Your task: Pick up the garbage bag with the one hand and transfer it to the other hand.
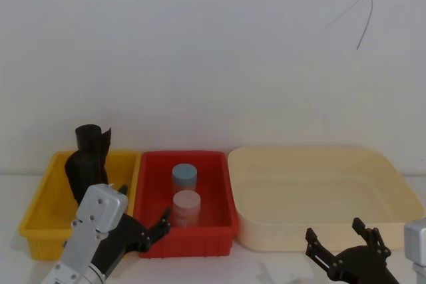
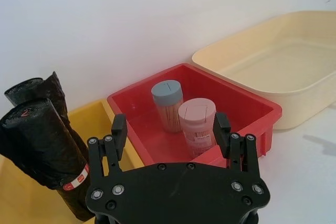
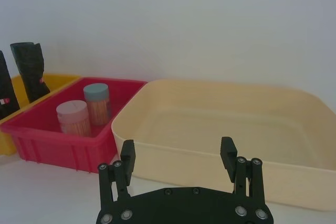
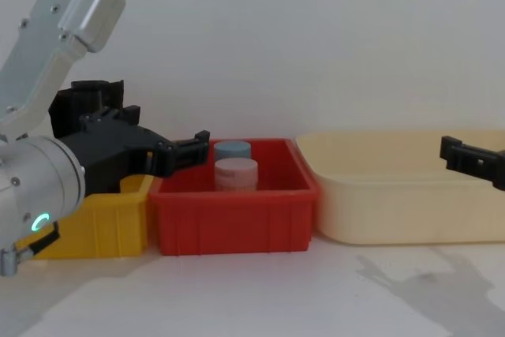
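Left wrist view: left gripper (image 2: pixel 170 125), jaws apart, near garbage bag (image 2: pixel 42 145).

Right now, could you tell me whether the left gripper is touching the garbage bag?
Apart. The head view shows the left gripper, open, at the red bin's front corner, while the garbage bag stands farther back in the yellow bin.

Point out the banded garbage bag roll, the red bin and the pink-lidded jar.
garbage bag (image 2: pixel 42 140), left wrist view, middle of the roll, above its band.
red bin (image 4: pixel 233 222), chest view, front wall.
pink-lidded jar (image 2: pixel 198 129), left wrist view, side below the lid.
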